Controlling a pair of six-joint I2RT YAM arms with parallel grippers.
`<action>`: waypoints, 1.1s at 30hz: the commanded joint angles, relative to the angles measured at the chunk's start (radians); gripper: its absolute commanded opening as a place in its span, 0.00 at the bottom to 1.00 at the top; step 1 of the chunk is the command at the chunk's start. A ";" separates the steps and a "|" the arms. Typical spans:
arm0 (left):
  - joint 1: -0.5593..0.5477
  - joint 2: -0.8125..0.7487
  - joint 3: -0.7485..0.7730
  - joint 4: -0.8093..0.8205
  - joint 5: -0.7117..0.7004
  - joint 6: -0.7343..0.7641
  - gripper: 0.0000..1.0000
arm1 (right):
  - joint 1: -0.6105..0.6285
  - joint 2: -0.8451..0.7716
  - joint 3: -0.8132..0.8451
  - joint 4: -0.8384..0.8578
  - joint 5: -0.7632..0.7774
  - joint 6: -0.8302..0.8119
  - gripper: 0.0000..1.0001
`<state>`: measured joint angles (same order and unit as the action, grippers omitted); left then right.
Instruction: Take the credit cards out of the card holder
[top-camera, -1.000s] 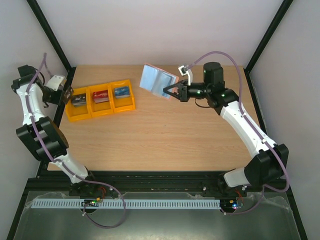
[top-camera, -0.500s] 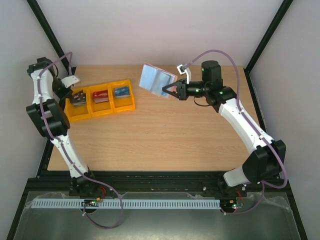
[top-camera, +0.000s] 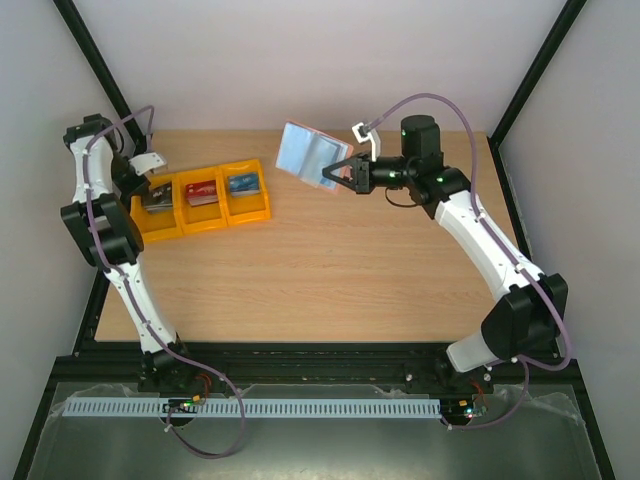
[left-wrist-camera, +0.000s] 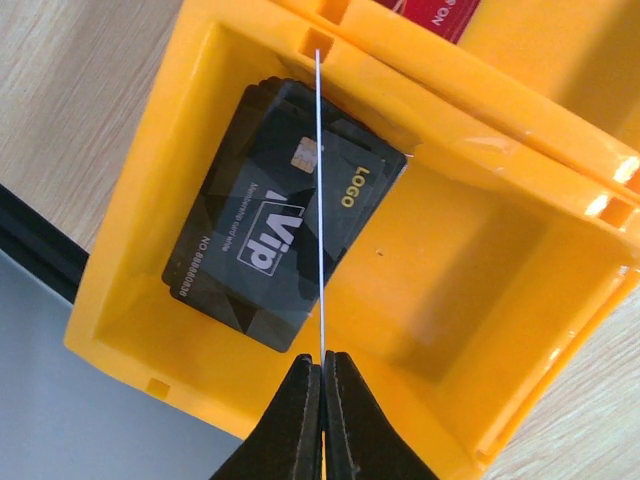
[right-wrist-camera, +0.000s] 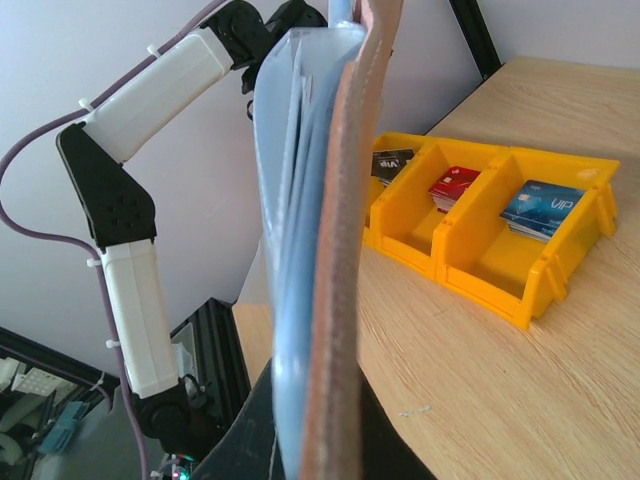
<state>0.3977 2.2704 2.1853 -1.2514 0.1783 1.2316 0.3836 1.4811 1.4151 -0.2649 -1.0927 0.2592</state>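
Observation:
My right gripper (top-camera: 330, 176) is shut on the card holder (top-camera: 308, 155) and holds it open in the air above the table's far middle. In the right wrist view the card holder (right-wrist-camera: 320, 250) stands edge-on, pale blue beside a pinkish-brown rim. My left gripper (left-wrist-camera: 323, 362) is shut on a thin credit card (left-wrist-camera: 319, 200) seen edge-on. It hangs over the left compartment of the yellow tray (left-wrist-camera: 470, 290), where a black card (left-wrist-camera: 270, 250) lies. From above, the left gripper (top-camera: 150, 187) sits at the tray's left end.
The yellow tray (top-camera: 222, 222) lies at the table's far left with a dark card (top-camera: 157, 198), a red card (top-camera: 202, 192) and a blue card (top-camera: 243, 183), one per compartment. The table's left edge and black frame run just beside the tray.
The left arm has swung down and over the tray's left compartment with its card. The right gripper has stayed almost still with the card holder.

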 joint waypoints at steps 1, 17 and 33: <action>0.000 0.047 0.048 -0.040 -0.001 0.020 0.03 | 0.003 0.017 0.047 0.016 -0.026 0.025 0.02; -0.020 -0.043 -0.072 0.465 -0.056 -0.189 0.55 | 0.023 0.003 0.038 0.058 -0.044 0.075 0.02; -0.223 -0.692 -0.372 0.417 0.973 -0.653 1.00 | 0.098 0.000 0.090 -0.023 0.022 -0.007 0.02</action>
<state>0.2874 1.8511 2.0201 -0.7898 0.6502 0.7418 0.4568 1.5055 1.4544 -0.2836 -1.0874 0.2932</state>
